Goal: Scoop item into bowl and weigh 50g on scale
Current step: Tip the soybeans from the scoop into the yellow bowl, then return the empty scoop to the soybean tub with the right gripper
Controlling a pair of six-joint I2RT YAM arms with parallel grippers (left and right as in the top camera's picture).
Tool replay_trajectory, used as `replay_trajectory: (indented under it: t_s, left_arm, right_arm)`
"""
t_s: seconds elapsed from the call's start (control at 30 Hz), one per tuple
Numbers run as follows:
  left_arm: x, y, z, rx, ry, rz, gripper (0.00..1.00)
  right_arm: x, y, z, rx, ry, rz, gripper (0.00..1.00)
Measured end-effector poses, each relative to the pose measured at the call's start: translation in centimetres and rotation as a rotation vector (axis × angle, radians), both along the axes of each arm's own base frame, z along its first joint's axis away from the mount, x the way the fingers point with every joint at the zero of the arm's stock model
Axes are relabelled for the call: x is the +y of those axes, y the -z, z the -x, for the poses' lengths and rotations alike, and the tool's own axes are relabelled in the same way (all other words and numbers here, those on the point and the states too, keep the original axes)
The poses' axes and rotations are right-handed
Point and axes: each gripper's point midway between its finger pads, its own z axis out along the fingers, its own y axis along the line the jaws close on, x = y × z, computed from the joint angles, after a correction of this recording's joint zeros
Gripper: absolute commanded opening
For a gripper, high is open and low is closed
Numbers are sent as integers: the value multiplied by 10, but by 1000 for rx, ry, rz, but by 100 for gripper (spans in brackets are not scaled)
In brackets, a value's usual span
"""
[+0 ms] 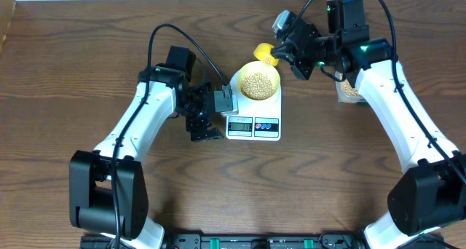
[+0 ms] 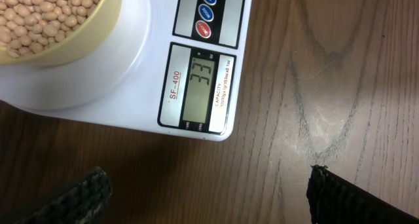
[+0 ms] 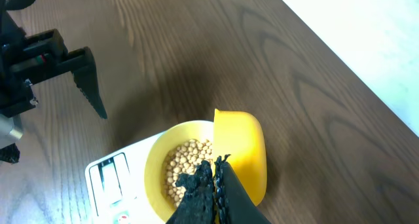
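- The small, round tan beans [image 1: 258, 82] lie loose in the pale yellow round bowl [image 2: 98, 31] on the white rectangular digital scale [image 1: 253, 127]. They look light and hard, likely to roll, so are best moved by scoop.
- The right gripper [image 3: 211, 185] is clenched on the bright yellow plastic scoop [image 3: 242, 152] at the bowl's rim.
- The left gripper [image 1: 206, 129] hangs spread wide and empty, just beside the scale.
- The clear plastic container [image 1: 348, 90] sits under the right arm.
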Motion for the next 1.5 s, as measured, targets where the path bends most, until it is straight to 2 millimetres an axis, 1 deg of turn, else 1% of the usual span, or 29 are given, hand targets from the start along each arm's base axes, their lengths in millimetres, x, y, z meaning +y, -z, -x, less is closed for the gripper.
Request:
replay_trajectory:
  t_s: [0.7,0.87,0.93,1.0,1.07,1.1,1.13,1.17,1.2,1.23,1.27,1.37,1.5]
  left_arm:
    - [0,0,0,0,0,0,97]
    - [0,0,0,0,0,0,98]
    - [0,0,0,0,0,0,98]
    - [0,0,0,0,0,0,98]
    - [0,0,0,-1,0,0,98]
    - [0,0,0,0,0,0,98]
    - [0,0,0,0,0,0,98]
    - [0,0,0,0,0,0,98]
    - [0,0,0,0,0,0,98]
    - [0,0,0,-1,0,0,98]
    - [0,0,0,0,0,0,98]
    - [0,0,0,0,0,0,98]
    - [0,0,0,0,0,0,98]
  right_arm:
    - [2,0,1,-8,-9,4,1]
    - [4,-10,-9,-4,44,-47,1]
    - [4,-18,-17,13,97,-99,1]
    - [0,-25,-25,46,158,-151,1]
    - [-11,-29,-33,98,236,-203,1]
    - [-21,-29,-38,132,282,-228,1]
    - [-35,-29,-43,174,342,-256,1]
    - [-43,-28,-46,197,373,-269,1]
    - [-57,-26,-49,234,420,-288,1]
    - [-66,-25,-50,257,447,-298,1]
    - [-81,-22,-51,297,488,-314,1]
    - [-108,-14,-49,379,562,-335,1]
    - [-133,-4,-42,469,632,-346,1]
